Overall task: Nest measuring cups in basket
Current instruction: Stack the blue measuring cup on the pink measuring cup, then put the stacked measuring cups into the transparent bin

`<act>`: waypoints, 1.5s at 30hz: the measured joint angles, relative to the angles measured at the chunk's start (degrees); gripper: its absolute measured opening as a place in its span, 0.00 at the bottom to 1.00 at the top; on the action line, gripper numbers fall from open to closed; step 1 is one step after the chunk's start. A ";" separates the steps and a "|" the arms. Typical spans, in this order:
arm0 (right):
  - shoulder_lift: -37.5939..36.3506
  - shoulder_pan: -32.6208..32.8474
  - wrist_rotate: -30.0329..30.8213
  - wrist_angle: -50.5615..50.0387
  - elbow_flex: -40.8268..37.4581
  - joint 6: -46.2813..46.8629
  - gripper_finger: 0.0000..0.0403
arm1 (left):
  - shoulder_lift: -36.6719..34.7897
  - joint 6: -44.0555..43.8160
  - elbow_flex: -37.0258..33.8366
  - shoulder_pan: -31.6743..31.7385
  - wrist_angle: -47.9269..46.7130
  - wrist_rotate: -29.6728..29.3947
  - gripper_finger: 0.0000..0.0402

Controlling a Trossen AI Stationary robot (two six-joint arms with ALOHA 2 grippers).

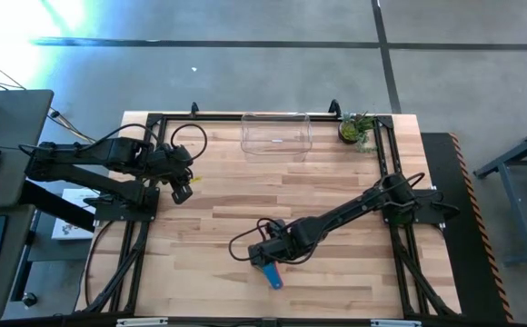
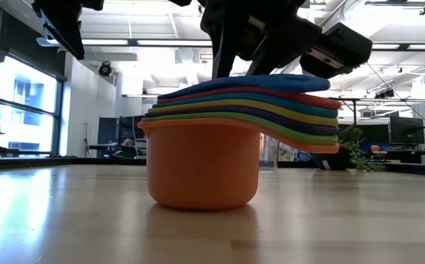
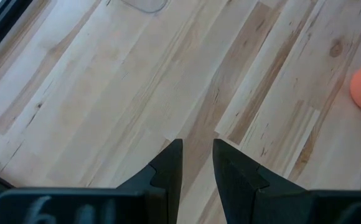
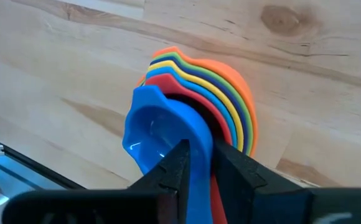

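1. Measuring cups (image 4: 187, 118): nested stack, orange outermost, blue on top; standing on the wooden bench (image 1: 336, 272), near its front edge, well apart from the clear basket (image 1: 275, 133).
2. Right hand (image 4: 196, 158): directly over the stack; fingers narrowly parted around the blue cup's rim.
3. Left hand (image 3: 197, 163): slightly parted, grasping nothing, at the bench's left side.

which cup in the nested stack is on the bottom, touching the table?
The orange cup: the outermost and widest, its base on the wooden table. Green, purple, yellow, teal, red and the blue cup sit inside it.

Nested measuring cups (image 2: 227, 139), blue topmost in an orange one, stand well apart from the clear basket (image 1: 275, 133).
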 joint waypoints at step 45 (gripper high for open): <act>-0.07 5.24 3.43 -5.38 10.88 -5.36 0.47 | 0.00 1.05 0.00 0.00 0.00 0.33 0.19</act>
